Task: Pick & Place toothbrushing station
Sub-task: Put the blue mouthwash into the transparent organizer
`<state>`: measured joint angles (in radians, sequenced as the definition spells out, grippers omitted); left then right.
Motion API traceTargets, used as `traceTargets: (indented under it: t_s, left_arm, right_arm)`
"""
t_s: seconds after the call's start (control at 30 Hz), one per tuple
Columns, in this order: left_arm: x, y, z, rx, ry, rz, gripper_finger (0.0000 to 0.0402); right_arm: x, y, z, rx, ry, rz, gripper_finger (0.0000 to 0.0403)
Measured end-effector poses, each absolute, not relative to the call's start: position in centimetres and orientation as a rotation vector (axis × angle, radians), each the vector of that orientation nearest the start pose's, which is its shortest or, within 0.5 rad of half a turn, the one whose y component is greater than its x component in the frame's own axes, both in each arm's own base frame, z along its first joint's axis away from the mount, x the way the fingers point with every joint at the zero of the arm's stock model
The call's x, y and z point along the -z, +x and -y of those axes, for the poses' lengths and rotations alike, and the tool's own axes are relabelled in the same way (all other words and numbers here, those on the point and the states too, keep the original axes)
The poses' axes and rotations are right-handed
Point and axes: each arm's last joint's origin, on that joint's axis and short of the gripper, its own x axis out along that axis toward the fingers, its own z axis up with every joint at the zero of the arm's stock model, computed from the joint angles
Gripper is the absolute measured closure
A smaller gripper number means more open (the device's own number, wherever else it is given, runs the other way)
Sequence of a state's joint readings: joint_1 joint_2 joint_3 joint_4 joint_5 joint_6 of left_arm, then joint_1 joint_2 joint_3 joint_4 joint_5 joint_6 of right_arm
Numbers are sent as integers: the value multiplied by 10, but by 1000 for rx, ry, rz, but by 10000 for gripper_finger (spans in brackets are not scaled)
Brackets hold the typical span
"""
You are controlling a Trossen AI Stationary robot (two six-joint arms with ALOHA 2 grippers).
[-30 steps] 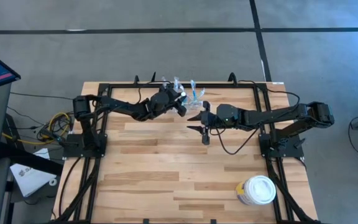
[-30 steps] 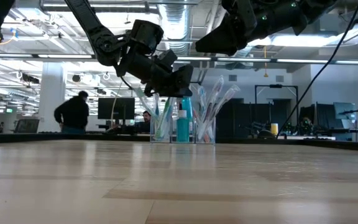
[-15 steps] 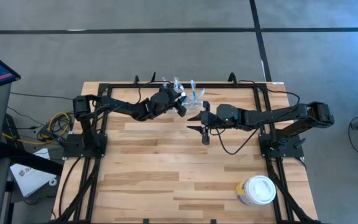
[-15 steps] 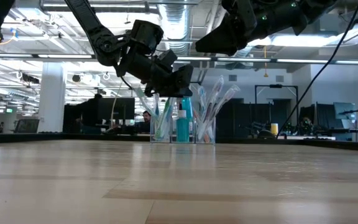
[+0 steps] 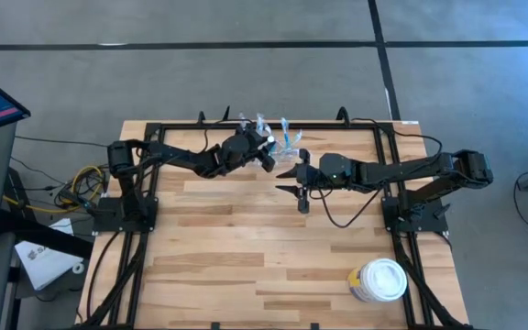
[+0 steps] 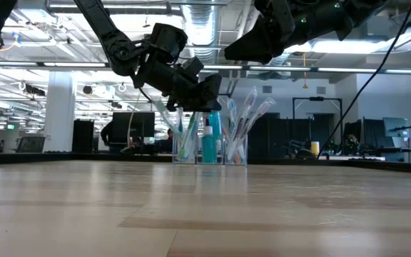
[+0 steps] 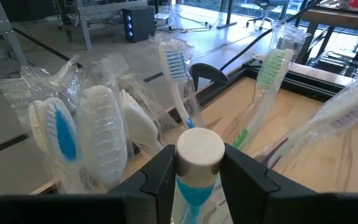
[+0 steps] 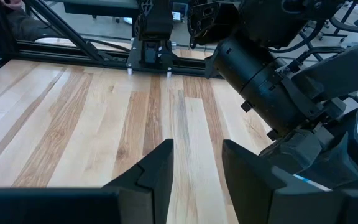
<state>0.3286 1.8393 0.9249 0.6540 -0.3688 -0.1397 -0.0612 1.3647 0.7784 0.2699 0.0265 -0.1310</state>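
Observation:
The toothbrushing station (image 5: 276, 134) stands on its base at the table's far edge. It is a clear holder (image 6: 209, 153) with several wrapped toothbrushes (image 7: 271, 68) and an upright teal tube with a white cap (image 7: 199, 149). My left gripper (image 5: 267, 154) reaches it from the left, shut on that cap; it also shows in the low view (image 6: 207, 98) and the left wrist view (image 7: 199, 163). My right gripper (image 5: 286, 181) hangs open and empty above the table's middle, just near-right of the station, its fingers apart in the right wrist view (image 8: 197, 158). My left gripper has the teal tube's white cap (image 7: 185, 155) between its two fingers, one on each side of the cap. The fingers (image 7: 238, 171) come slanting down from the table's left and near side. The tube stands upright in the holder, which rests on the table.
A round white-lidded tub (image 5: 379, 280) stands near the table's near right corner. A black frame rail (image 5: 337, 125) runs along the far edge just behind the station. Bare wood (image 5: 227, 238) lies between the arms and the near edge.

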Motion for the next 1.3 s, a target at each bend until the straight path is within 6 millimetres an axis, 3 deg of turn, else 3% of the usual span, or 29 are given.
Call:
traceTargets:
  t_s: [0.93,1.3]
  left_arm:
    - [-176,355,-132,-700,-130,-217,284]
    - [-176,356,-131,-697,-130,-217,254]
  right_arm:
    - [-246,295,19,67,-124,-322,276]
    - [-246,295,19,66,-124,-321,276]
